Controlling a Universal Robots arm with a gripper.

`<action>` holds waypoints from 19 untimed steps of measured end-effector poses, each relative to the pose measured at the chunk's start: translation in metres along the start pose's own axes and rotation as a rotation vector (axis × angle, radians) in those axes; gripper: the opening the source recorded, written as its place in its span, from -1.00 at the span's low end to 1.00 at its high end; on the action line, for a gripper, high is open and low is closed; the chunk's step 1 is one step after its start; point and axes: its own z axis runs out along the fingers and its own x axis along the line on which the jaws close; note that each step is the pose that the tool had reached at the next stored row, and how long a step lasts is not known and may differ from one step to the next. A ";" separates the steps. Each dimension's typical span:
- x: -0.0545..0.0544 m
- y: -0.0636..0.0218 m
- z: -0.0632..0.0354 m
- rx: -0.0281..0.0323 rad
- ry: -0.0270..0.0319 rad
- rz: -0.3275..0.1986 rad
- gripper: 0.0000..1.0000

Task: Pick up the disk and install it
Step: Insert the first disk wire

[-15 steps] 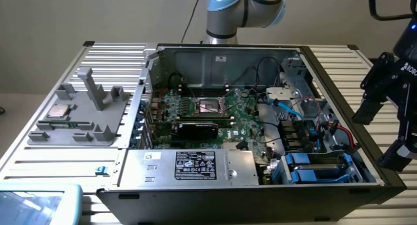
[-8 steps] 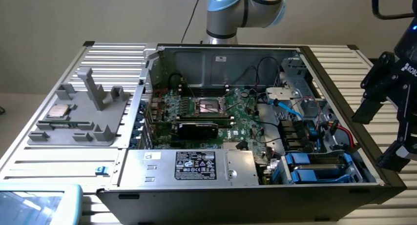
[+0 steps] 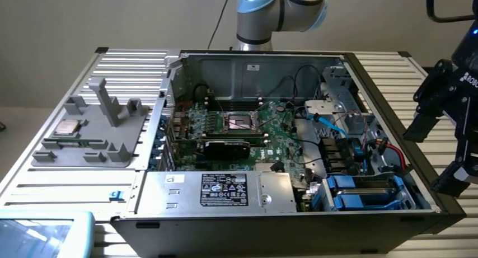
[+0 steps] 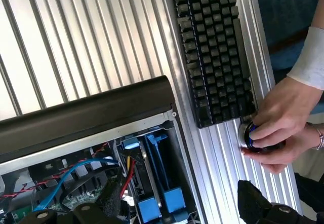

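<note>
A ribbed aluminium desk [image 3: 45,185] carries an open computer case [image 3: 403,216]. The arm [image 3: 280,12] rises behind the case at 12 o'clock in the exterior view.

Inside the case, a large grey box with a black-and-white sticker [image 3: 216,191] lies along the 6 o'clock wall. The green motherboard [image 3: 250,129] lies at the middle. At 9 o'clock, outside the case, a grey fixture plate [image 3: 89,140] rests on the desk.

The wrist view adds a black keyboard [image 4: 212,51] lying on the desk [image 4: 91,31] just beside the case's dark wall [image 4: 86,110].

The end effector [image 3: 429,160] hangs at 3 o'clock, outside the case wall. Its black fingers are spread as wide as they go and grip nothing. One fingertip [image 4: 255,203] shows in the wrist view over the bare desk.

The disk [image 3: 362,191], told by its bright blue rails, sits in the drive bay at the case's 4 o'clock corner, well apart from the fingers. The wrist view looks down into that bay on the disk [image 4: 152,183], with red and blue cables beside it.

That view also shows a person's hands [image 4: 278,127] closed around a small round blue-and-silver object [image 4: 250,135] at the keyboard's end.

On the fixture plate lies a small square silver chip [image 3: 69,127]. A little blue clip [image 3: 114,195] sits on the desk at 8 o'clock.
</note>
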 end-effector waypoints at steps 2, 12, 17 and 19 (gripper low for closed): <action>0.000 0.0000 0.0000 0.0000 0.0000 0.000 0.98; -0.007 -0.0026 0.0028 -0.0219 -0.0034 -0.088 0.98; -0.007 -0.0026 0.0038 -0.0417 -0.0079 -0.175 0.98; -0.007 -0.0032 0.0039 -0.0446 -0.0089 -0.188 0.98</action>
